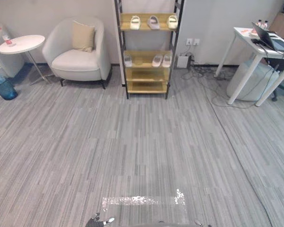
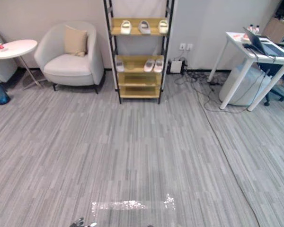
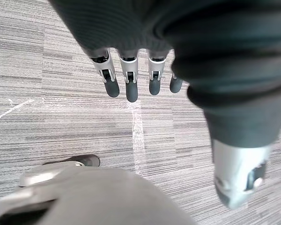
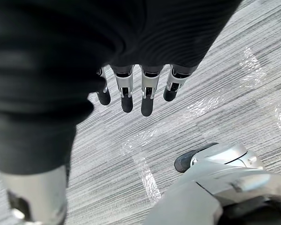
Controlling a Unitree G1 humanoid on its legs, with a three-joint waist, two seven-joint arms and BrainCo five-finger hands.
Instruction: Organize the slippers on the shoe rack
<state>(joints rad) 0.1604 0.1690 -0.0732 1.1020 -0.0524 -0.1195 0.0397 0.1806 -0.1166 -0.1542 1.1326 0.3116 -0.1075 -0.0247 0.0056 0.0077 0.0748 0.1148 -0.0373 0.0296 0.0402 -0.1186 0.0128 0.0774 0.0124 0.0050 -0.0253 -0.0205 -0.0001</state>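
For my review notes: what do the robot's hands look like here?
The left robot hand and right robot hand match: silver fingers with rounded dark tips, a silver thumb set apart, and a dark ribbed cover over the hand's back and wrist.

shoe rack [image 1: 146,87] at top centre (dark frame, wooden shelves): three pale slippers [image 1: 153,21] on top shelf, three lower slippers [image 1: 157,60] beneath.
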